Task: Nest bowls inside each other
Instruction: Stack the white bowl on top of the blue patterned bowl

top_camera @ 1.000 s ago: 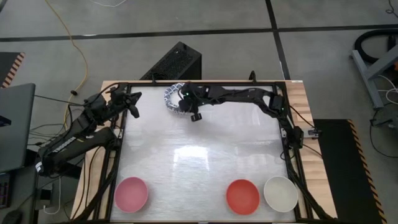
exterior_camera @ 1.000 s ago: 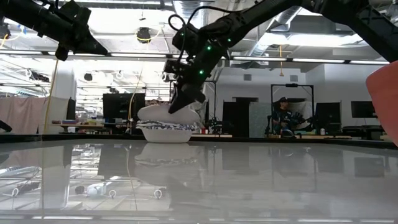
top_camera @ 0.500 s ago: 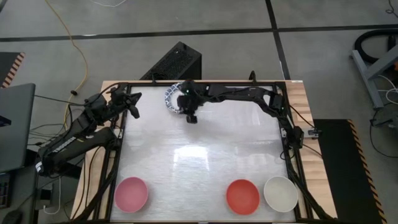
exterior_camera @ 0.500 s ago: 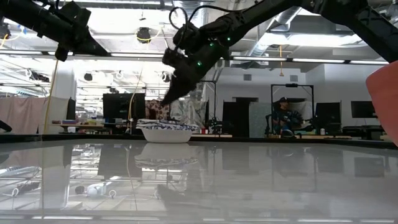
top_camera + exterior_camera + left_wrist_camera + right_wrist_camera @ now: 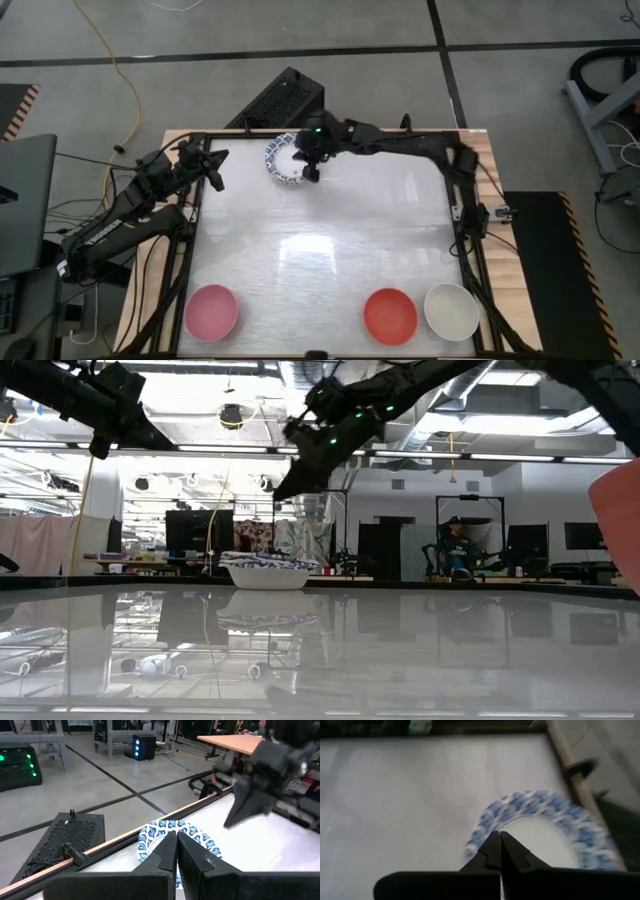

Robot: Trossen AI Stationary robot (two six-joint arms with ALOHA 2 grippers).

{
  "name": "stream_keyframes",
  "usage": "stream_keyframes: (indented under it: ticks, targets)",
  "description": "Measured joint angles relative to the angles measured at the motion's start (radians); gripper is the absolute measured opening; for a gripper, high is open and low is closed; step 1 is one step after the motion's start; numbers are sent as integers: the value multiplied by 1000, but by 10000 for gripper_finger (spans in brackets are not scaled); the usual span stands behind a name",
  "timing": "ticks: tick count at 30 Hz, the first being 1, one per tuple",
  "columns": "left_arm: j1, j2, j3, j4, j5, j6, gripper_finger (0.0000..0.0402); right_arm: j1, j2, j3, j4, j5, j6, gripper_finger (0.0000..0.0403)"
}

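Your right gripper (image 5: 311, 174) has its two fingers (image 5: 492, 851) pressed together with nothing between them; the right wrist view shows the tips meeting in a single point. That gripper hangs above the table, just over the right side of the blue-patterned bowl (image 5: 281, 158), and in the low view it sits clearly higher than the bowl's rim, apart from it. The right arm reaches in from the table's right edge across the far side to get there.

The blue-patterned bowl stands upright at the far edge of the table (image 5: 320, 240), a little left of centre, close to the wooden border. From the low view you cannot tell whether it is a single bowl or several stacked together; only one scalloped rim shows.

Your left gripper (image 5: 215, 172) also has its fingers (image 5: 167, 851) closed against each other, empty. It is held above the far left corner of the table, pointing toward the blue-patterned bowl but well apart from it. In the left wrist view the bowl lies just beyond its fingertips, with the right gripper showing farther off.

Along the near edge you have three more bowls, all upright and separate: the pink bowl (image 5: 211, 311) near the left corner, the red bowl (image 5: 390, 315) right of centre, and the plain white bowl (image 5: 452, 310) just beside it, nearest the right corner.
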Motion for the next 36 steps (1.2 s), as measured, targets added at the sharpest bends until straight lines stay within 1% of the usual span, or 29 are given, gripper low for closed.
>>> stream_keyframes:
  ticks: [3,4,8,10,12,15,18,20,25,29,32,36]
  targets:
    - [-1,0,0,7,14,-3,0,-24,-125,-148,106,16,9,6]
    - [-1,0,0,13,26,-4,0,-32,-169,-204,165,15,26,5]
    - [-2,2,0,58,95,-25,0,-45,-327,-468,396,37,150,5]
    - [-3,3,0,71,131,-45,0,-24,-396,-591,484,83,207,5]
    - [-3,4,0,84,153,-56,0,8,-471,-687,544,148,253,5]
    - [-6,3,0,98,157,-63,0,63,-583,-786,523,250,296,5]
    - [-6,4,0,98,155,-63,0,122,-678,-851,466,327,318,5]
    - [-6,4,0,101,159,-65,0,155,-740,-875,402,352,347,5]
    - [-6,4,0,125,210,-67,0,252,-867,-885,135,341,471,10]
    - [-6,4,0,123,210,-67,0,349,-958,-885,-88,336,609,13]
    - [-6,4,0,123,210,-67,0,425,-1001,-885,-237,331,731,13]
    - [-6,4,0,121,210,-66,0,514,-1023,-885,-393,319,886,13]
